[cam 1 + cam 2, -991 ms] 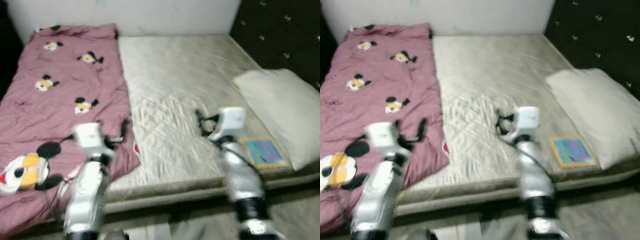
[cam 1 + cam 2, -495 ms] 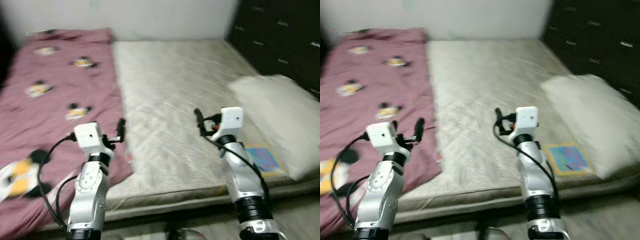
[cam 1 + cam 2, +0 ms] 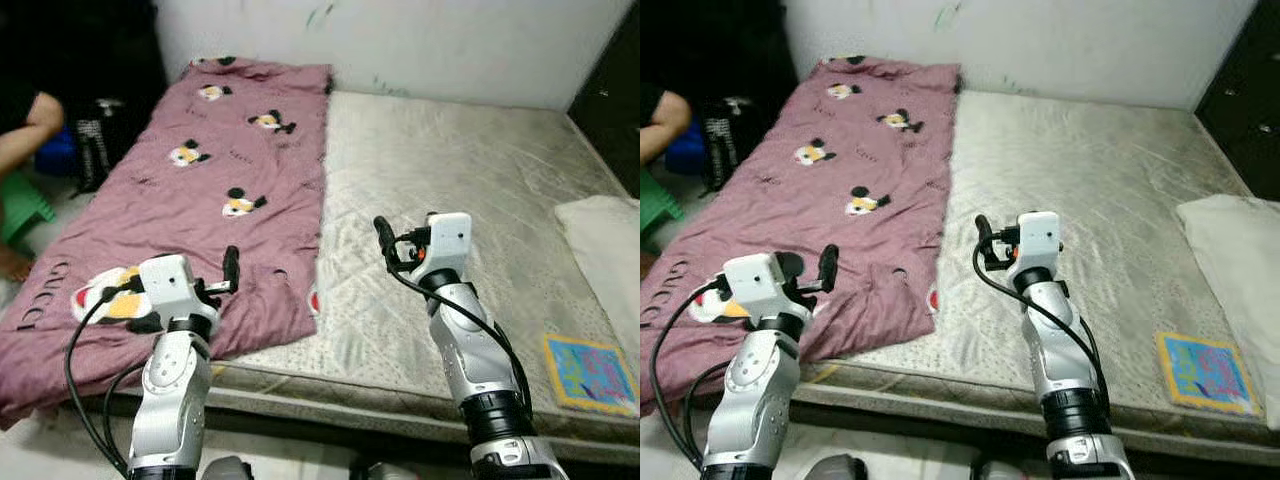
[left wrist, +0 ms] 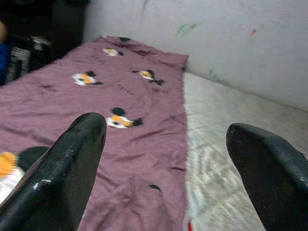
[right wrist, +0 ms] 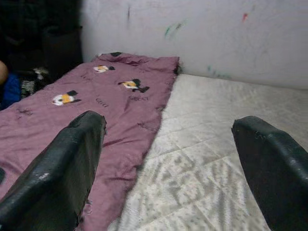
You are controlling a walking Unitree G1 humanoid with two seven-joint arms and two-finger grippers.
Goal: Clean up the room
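A mauve blanket [image 3: 200, 200] printed with cartoon mice covers the left half of a bare quilted mattress [image 3: 450, 170]; its near corner hangs over the bed's front edge. My left gripper [image 3: 232, 270] is raised over that near corner, open and holding nothing. My right gripper [image 3: 383, 238] is held above the middle of the mattress, also open with nothing in it. In the wrist views the black fingers [image 4: 77, 159] [image 5: 72, 159] stand wide apart, with blanket and mattress beyond them.
A white pillow [image 3: 610, 230] lies at the right edge of the bed, with a colourful book [image 3: 590, 372] near the front right corner. Left of the bed are a person's arm [image 3: 30, 125], a green stool [image 3: 20, 205] and a black bag [image 3: 95, 150].
The camera has swung left: the pillow slid to the right edge, and the floor and the person on the left came into view. Both arms keep the same raised, open pose.
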